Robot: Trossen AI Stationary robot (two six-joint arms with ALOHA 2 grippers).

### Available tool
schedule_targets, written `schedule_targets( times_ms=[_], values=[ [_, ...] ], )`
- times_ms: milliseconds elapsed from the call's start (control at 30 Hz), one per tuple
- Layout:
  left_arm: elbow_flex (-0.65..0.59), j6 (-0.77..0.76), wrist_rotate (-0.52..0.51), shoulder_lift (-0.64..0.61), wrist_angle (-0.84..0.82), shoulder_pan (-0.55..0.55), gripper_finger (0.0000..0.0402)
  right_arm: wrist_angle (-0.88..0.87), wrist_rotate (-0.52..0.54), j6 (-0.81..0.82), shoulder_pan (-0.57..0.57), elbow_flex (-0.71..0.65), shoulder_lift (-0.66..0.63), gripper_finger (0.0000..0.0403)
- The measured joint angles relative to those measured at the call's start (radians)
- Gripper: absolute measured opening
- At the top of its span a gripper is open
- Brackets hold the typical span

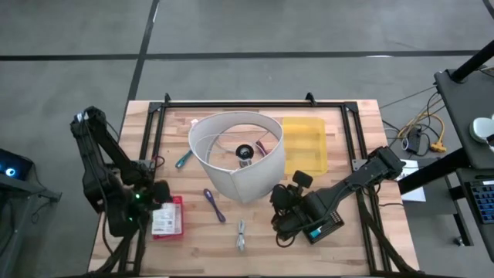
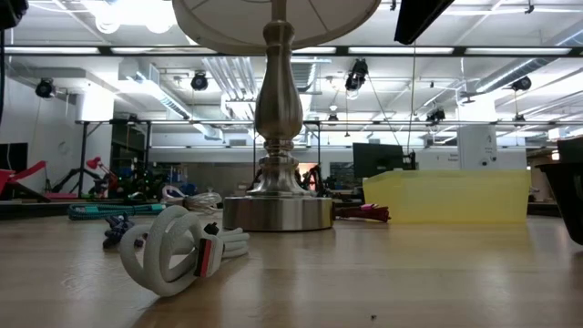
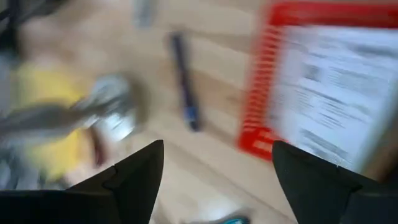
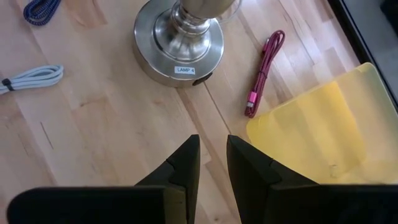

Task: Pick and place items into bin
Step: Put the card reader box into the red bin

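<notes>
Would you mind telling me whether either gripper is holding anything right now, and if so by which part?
Nothing is held. The left gripper is open above the red-and-white package; the right gripper has nothing between its fingers.

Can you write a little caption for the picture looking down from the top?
Lamp beside yellow bin, cables scattered, both arms low over the table.

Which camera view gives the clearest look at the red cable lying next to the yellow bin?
The right wrist view: the red cable lies in full on the wood, between the lamp base and the yellow bin. The low view shows only a sliver at table level; the lampshade mostly hides it from above; the left wrist view misses it.
</notes>
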Motion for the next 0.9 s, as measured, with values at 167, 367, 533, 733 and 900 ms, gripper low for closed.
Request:
schedule_targets(
  times_ms=[167, 367, 533, 733, 900],
  values=[
    [0.040, -0.501, -0.117, -0.003, -0.001, 0.031, 0.0268, 0.001, 0.001, 0.016, 0.000, 0.000, 0.000, 0.0068],
    [0.029, -1.112, -0.116, -0.006, -0.002, 0.064, 0.0250, 0.003, 0.055, 0.086, 0.000, 0.000, 0.000, 0.0068],
    [0.035, -1.339, -0.117, -0.006, 0.054, 0.065, 0.0239, 0.015, 0.150, 0.117, 0.008, 0.000, 0.000, 0.0068],
    [0.043, -1.044, 0.101, 0.009, 0.262, 0.066, 0.0229, 0.023, 0.161, 0.036, 0.009, 0.000, 0.000, 0.0068],
    [0.039, -1.275, 0.254, 0.017, 0.146, 0.071, 0.0228, 0.023, 0.160, 0.060, 0.008, 0.000, 0.000, 0.0068]
  ],
)
